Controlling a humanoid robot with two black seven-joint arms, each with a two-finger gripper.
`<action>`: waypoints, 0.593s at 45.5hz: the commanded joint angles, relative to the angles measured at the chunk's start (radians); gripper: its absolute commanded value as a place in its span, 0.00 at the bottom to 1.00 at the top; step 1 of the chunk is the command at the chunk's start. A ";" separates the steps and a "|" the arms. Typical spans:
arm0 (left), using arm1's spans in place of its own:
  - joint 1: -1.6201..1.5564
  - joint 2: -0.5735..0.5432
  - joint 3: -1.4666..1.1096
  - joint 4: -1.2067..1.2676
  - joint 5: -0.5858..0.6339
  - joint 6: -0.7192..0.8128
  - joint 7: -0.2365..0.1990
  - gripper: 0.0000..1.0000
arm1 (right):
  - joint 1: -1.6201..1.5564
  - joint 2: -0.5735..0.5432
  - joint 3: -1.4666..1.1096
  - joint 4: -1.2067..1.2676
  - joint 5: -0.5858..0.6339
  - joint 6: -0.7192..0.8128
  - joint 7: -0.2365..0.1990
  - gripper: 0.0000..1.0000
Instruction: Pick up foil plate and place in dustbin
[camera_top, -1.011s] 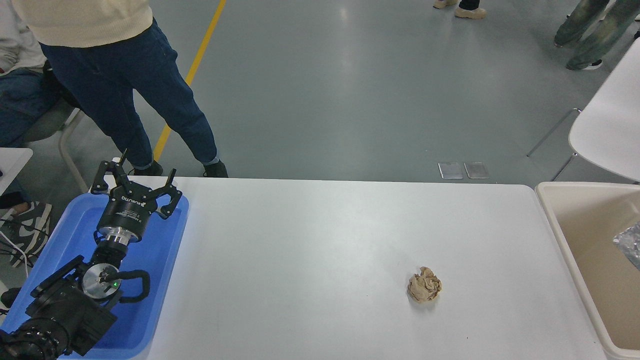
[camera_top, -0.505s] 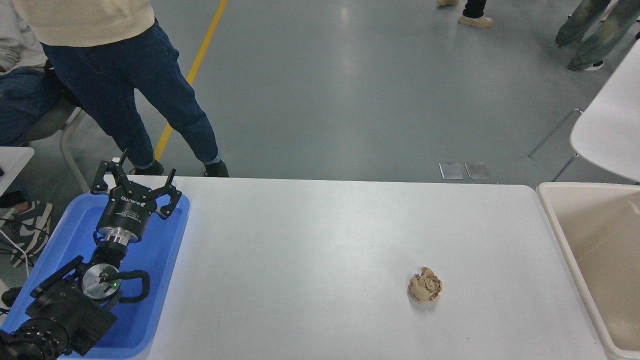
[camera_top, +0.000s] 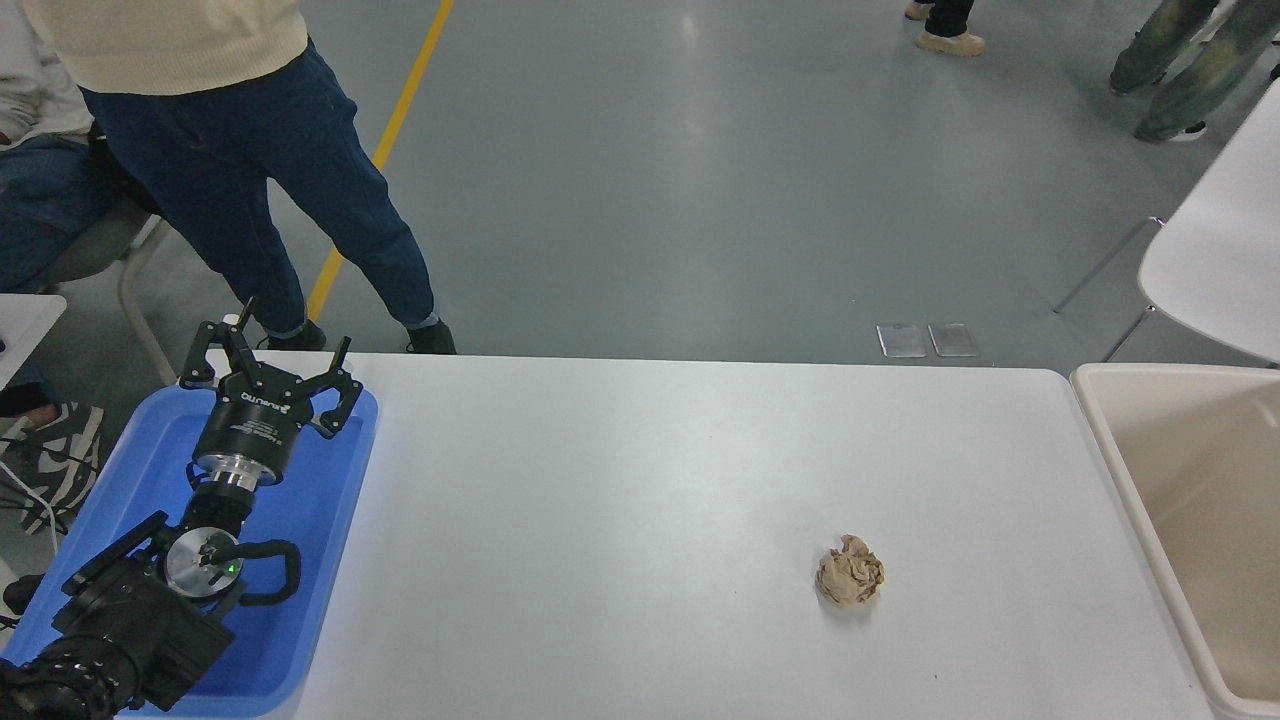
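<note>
Beige dustbin (camera_top: 1180, 470) at right edge shows no foil plate in its visible part, nor is it on the white table (camera_top: 640, 520); likely dropped in already. Left gripper (camera_top: 270, 372) parked over blue tray (camera_top: 330, 500), fingers spread, empty; right arm out of view. Only the brown paper ball (camera_top: 850, 583) remains; next move: confirm plate sits in bin.

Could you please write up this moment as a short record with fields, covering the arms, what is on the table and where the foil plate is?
left arm: parked at the lower left, its tool open above the blue tray
right arm: not in view
table: white, holding a crumpled brown paper ball toward the right
dustbin: beige, at the table's right end, visible part of the inside bare
foil plate: not visible in this view
bystanders: a person stands at the far left corner
</note>
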 joint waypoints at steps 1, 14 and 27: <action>-0.001 -0.001 0.000 0.000 0.000 0.000 0.002 1.00 | 0.311 -0.090 -0.198 0.313 -0.081 0.076 0.000 1.00; -0.001 -0.001 0.000 0.000 0.000 0.000 0.002 1.00 | 0.658 -0.005 -0.442 0.399 -0.084 0.453 0.000 1.00; -0.001 -0.001 0.000 0.000 0.000 0.000 0.002 1.00 | 0.935 0.256 -0.634 0.393 -0.083 0.858 0.000 1.00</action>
